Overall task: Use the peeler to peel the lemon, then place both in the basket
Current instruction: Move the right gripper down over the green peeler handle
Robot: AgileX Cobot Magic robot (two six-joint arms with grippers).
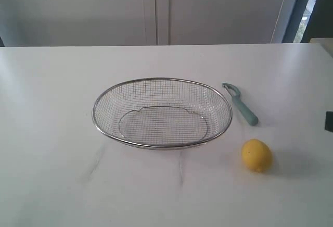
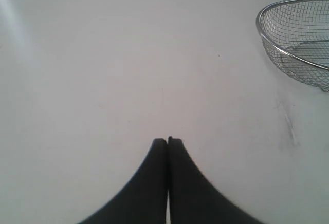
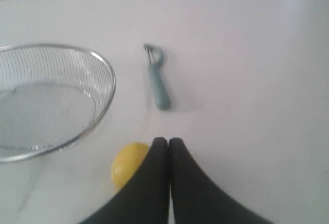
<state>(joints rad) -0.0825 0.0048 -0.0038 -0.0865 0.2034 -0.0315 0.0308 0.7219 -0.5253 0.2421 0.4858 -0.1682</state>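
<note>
nearest the exterior camera lies the lemon [image 1: 256, 155], resting on the white surface [image 1: 52, 133] towards the right of that view. behind it and a little to the left, the peeler [image 1: 240, 104] lies flat with its metal blade head pointing away from the camera and its teal handle angled back towards the lemon. the two are near each other but apart. the basket [image 1: 156, 146] stands upright in the middle of the surface with nothing inside it. the peeler is just beside the basket's right rim, and the lemon sits off its front right corner.

the grippers show clearly only in the wrist views. the left gripper [image 2: 167, 141] is clenched, its dark fingers pressed together with nothing between them, over bare surface. that view takes in only part of the basket's rim and mesh, and neither the lemon nor the peeler. the right gripper [image 3: 168, 141] is likewise clenched and grasps nothing. its view takes in all three things: the lemon is partly hidden behind one finger, the peeler is farther out, and the basket is off to one side.

faint grey smudges [image 1: 93, 164] mark the surface in front of the basket. they appear in the exterior and left wrist views.
</note>
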